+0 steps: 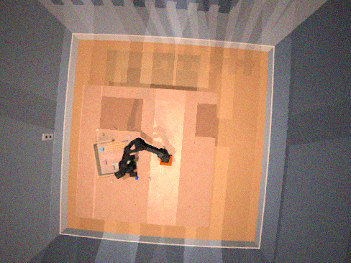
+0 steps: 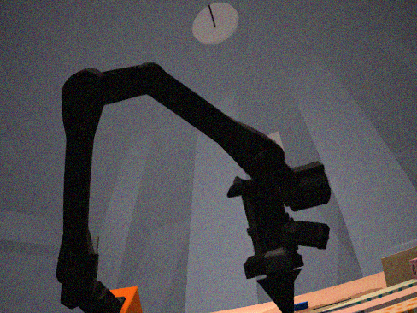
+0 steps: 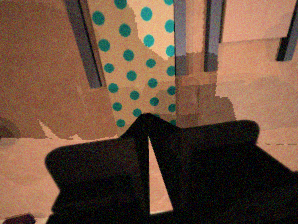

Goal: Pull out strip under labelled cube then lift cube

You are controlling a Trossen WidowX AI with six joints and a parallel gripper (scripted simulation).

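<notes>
Tool (image 3: 150,131) pressed together, pinching nothing, tip at near end of teal-dotted strip (image 3: 135,65) on worktop (image 3: 45,65). Labelled cube not clearly seen. Risk: tip sliding off strip, or dragging wrong strip.

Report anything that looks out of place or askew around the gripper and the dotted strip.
Nothing stands out as damaged or spilled. The gripper is shut on nothing, its tips over the near end of the teal-dotted strip, which lies flat and slightly slanted in the wrist view. The labelled cube is not visible there, so its strip cannot be confirmed.
</notes>
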